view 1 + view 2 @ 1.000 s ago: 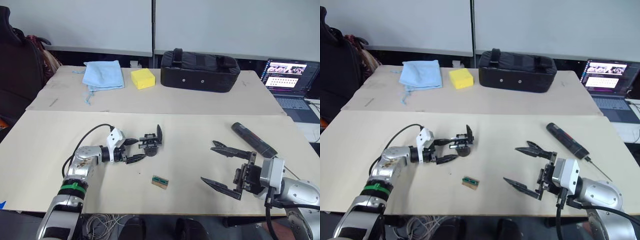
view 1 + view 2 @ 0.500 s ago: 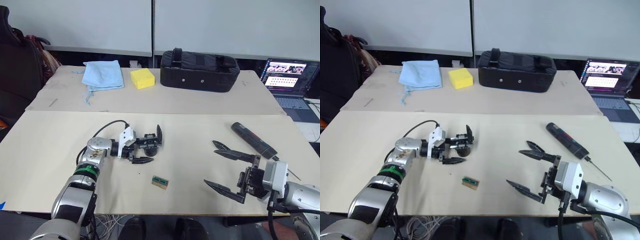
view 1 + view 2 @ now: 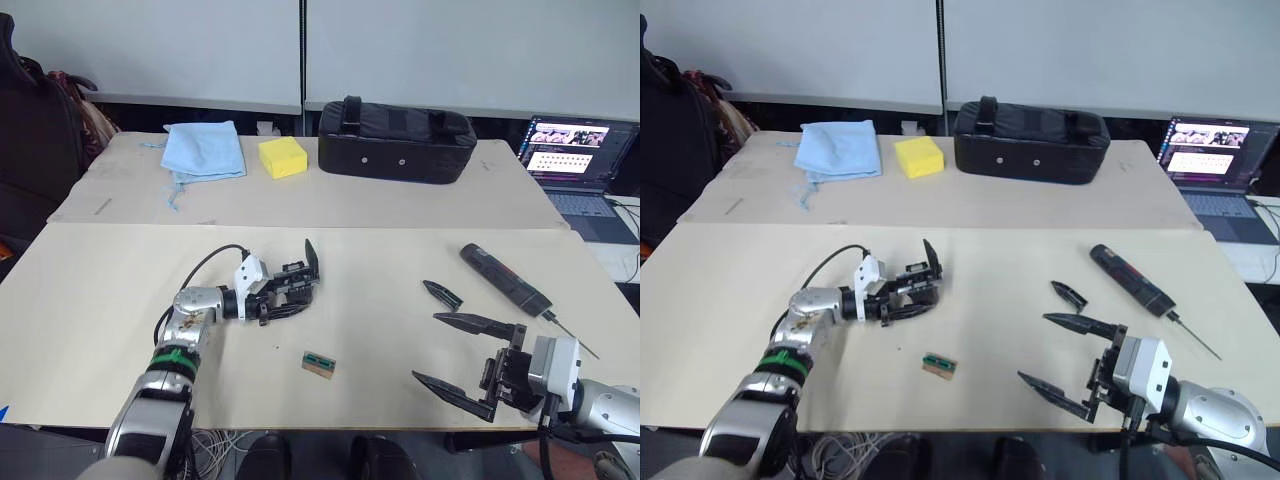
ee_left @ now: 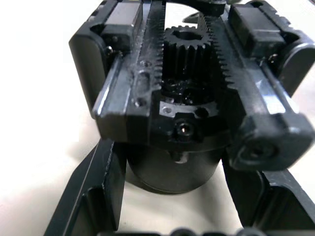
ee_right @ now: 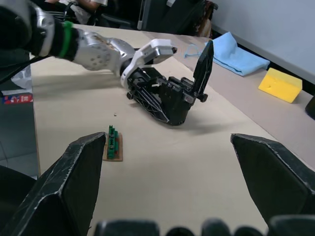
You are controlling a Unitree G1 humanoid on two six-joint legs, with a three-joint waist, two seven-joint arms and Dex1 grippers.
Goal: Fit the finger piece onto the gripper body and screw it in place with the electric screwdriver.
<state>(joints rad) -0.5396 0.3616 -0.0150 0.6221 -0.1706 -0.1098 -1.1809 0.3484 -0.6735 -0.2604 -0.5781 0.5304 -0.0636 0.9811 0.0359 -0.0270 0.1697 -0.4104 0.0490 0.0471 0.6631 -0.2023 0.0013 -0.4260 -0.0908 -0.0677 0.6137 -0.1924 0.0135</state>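
Left wrist view puts the small black plastic gripper body [image 4: 189, 98], with its toothed rack and round gear, right between the left gripper [image 3: 283, 299]'s two black fingers, which look closed on its stubby round base; the contact itself is hard to see, so I take the grasp as likely rather than sure. From the head camera, that assembly sits near the middle of the cream table [image 3: 90, 300], its pointed finger tilted upward.

The small black tapering finger piece [image 3: 442, 294] lies loose on the table, apart from both grippers and between the body and the long slim black electric screwdriver [image 3: 506, 281], which rests farther to the right, untouched.

The right gripper [image 3: 459, 356] hovers well above the table's near edge, its jaws wide apart and holding nothing.

By my reading, the step in hand is steadying the body. The fitting has not begun. The next move calls for the right arm to reach forward, close on the finger piece, and carry it across to the open mount.
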